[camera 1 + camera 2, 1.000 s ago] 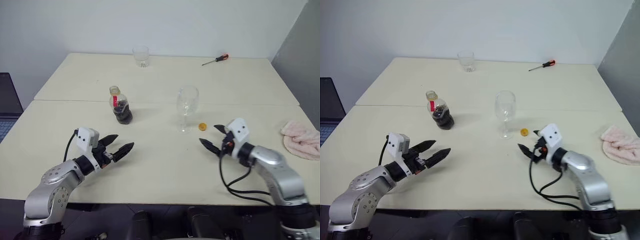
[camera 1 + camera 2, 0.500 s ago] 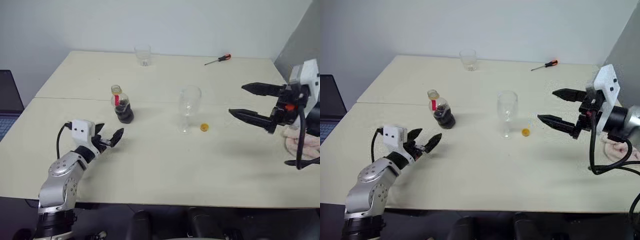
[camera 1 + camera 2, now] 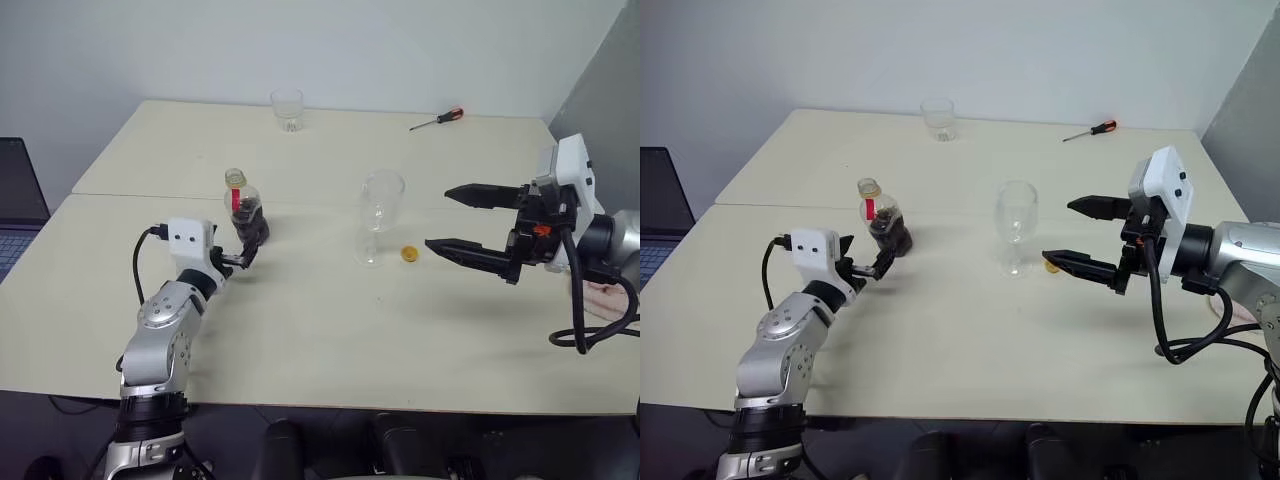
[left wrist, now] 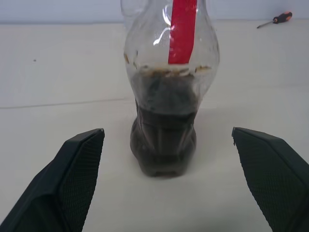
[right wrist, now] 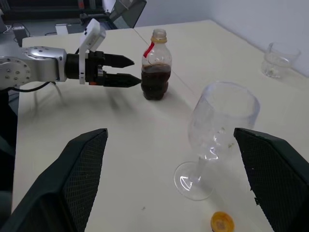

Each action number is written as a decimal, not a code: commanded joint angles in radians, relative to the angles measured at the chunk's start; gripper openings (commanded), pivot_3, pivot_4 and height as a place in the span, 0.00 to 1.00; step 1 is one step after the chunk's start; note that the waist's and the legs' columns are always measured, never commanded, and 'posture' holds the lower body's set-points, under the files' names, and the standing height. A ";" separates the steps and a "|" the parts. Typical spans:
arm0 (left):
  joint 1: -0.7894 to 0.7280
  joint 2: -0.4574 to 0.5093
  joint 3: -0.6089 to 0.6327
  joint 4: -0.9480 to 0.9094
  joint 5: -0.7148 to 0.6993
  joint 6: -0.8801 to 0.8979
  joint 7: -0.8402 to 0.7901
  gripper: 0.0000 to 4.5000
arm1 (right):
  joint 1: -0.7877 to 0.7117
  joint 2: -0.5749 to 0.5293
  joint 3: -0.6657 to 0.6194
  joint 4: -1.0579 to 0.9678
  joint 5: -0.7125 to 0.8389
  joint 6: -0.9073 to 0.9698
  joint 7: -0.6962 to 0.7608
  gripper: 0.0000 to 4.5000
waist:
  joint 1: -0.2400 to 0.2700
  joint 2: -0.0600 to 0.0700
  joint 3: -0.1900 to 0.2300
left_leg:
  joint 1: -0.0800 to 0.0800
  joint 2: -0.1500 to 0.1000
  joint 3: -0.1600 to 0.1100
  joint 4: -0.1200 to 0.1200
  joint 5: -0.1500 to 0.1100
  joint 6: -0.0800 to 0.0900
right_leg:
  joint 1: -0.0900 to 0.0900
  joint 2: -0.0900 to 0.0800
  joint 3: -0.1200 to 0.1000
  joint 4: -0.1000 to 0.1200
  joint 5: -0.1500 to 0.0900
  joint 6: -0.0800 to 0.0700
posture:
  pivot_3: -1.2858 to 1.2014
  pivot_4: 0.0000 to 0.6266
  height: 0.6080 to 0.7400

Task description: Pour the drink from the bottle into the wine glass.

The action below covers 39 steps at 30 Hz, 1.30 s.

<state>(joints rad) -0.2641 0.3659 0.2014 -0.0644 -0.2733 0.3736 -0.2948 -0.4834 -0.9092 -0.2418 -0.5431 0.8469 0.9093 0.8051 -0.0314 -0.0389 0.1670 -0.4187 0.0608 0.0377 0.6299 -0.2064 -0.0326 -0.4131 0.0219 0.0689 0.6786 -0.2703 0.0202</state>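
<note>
The bottle (image 3: pixel 246 213) stands upright on the table (image 3: pixel 320 320), uncapped, its lower half dark with drink (image 4: pixel 164 145). The left gripper (image 4: pixel 166 179) sits just before it, fingers apart and to either side of its base, seemingly not touching. The wine glass (image 3: pixel 378 216) stands empty to the right, a cap (image 3: pixel 407 254) beside its foot. The right gripper (image 3: pixel 462 220) hangs spread wide beside the glass, holding nothing.

Pale table (image 3: pixel 320 320), bottle (image 3: pixel 246 212), wine glass (image 3: pixel 376 215), cap (image 3: pixel 408 254), tumbler (image 3: pixel 287 110), screwdriver (image 3: pixel 436 119), pink cloth (image 3: pixel 610 296)
</note>
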 commanded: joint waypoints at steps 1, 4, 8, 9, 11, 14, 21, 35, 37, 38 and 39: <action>-0.033 -0.005 -0.018 0.026 0.023 -0.031 0.000 1.00 | -0.020 -0.015 -0.011 -0.019 0.016 -0.006 -0.007 0.99 | 0.000 0.000 0.000 | 0.000 0.000 0.000 0.000 0.000 0.000 | 0.000 0.000 0.000 0.000 0.000 0.000 | 0.52 0.24 1.00; -0.078 -0.016 -0.040 0.070 0.037 -0.038 0.000 1.00 | -0.028 -0.012 -0.003 -0.023 0.015 -0.006 -0.015 0.99 | 0.001 0.000 0.000 | 0.000 0.000 0.000 0.000 0.000 0.000 | 0.000 0.000 0.000 0.000 0.000 0.000 | 0.52 0.24 1.00; -0.132 -0.035 -0.062 0.127 0.065 -0.048 0.014 1.00 | -0.035 -0.011 0.006 -0.032 0.016 -0.005 -0.028 0.99 | 0.002 0.000 0.000 | 0.000 0.000 0.000 0.001 0.000 0.000 | 0.001 0.000 -0.001 0.000 0.000 0.000 | 0.52 0.24 1.00; -0.140 -0.036 -0.064 0.138 0.069 -0.052 0.011 1.00 | -0.036 -0.011 0.006 -0.033 0.018 -0.005 -0.031 0.99 | 0.001 0.000 0.000 | 0.000 0.000 0.000 0.001 0.000 0.000 | 0.001 0.000 -0.001 0.000 0.000 0.000 | 0.52 0.24 1.00; -0.156 -0.036 -0.066 0.170 0.085 -0.067 0.020 1.00 | -0.033 -0.013 0.008 -0.035 0.017 -0.007 -0.034 0.99 | -0.001 0.000 0.000 | 0.001 0.000 0.000 0.000 0.000 0.000 | 0.001 0.000 -0.001 0.000 0.000 0.000 | 0.52 0.24 1.00; -0.181 -0.042 -0.070 0.211 0.093 -0.093 0.019 1.00 | -0.023 -0.021 0.009 -0.040 0.011 -0.006 -0.036 0.99 | 0.001 0.000 0.000 | 0.001 0.000 -0.001 0.000 0.000 0.000 | 0.001 0.001 -0.001 0.000 0.000 0.000 | 0.52 0.24 1.00; -0.218 -0.044 -0.075 0.293 0.118 -0.147 0.028 1.00 | -0.016 -0.029 0.004 -0.052 0.016 -0.001 -0.053 0.99 | 0.001 0.000 0.000 | 0.001 0.000 -0.001 0.000 0.000 0.000 | 0.002 0.000 -0.001 0.000 0.000 0.000 | 0.52 0.24 1.00; -0.290 -0.050 -0.084 0.412 0.142 -0.222 0.025 0.58 | -0.009 -0.036 0.007 -0.059 0.015 0.002 -0.076 1.00 | 0.001 0.000 0.000 | 0.001 0.000 -0.001 0.000 0.000 0.000 | 0.002 0.000 -0.002 0.000 0.000 0.000 | 0.52 0.24 1.00; -0.292 -0.050 -0.086 0.413 0.145 -0.221 0.026 0.51 | -0.008 -0.036 0.006 -0.060 0.015 0.003 -0.078 1.00 | 0.001 0.000 0.000 | 0.001 0.000 -0.001 0.000 0.000 0.000 | 0.002 0.000 -0.002 0.000 0.000 0.000 | 0.52 0.24 1.00; -0.292 -0.051 -0.085 0.413 0.145 -0.221 0.027 0.51 | -0.008 -0.037 0.005 -0.060 0.015 0.003 -0.078 1.00 | 0.001 0.000 0.000 | 0.001 0.000 -0.001 0.000 0.000 0.000 | 0.002 0.000 -0.002 0.000 0.000 0.000 | 0.52 0.24 1.00; -0.293 -0.051 -0.086 0.413 0.147 -0.225 0.026 0.51 | -0.006 -0.038 0.005 -0.060 0.013 0.002 -0.078 1.00 | 0.001 0.000 0.000 | 0.001 0.000 -0.001 0.000 0.000 0.000 | 0.002 0.000 -0.002 0.000 0.000 0.000 | 0.52 0.24 1.00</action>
<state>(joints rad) -0.5334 0.3160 0.1209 0.3640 -0.1332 0.1690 -0.2652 -0.4880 -0.9331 -0.2139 -0.5841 0.8510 0.9127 0.7347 -0.0305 -0.0391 0.1671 -0.4181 0.0606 0.0367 0.6303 -0.2064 -0.0327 -0.4113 0.0223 0.0671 0.6790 -0.2702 0.0201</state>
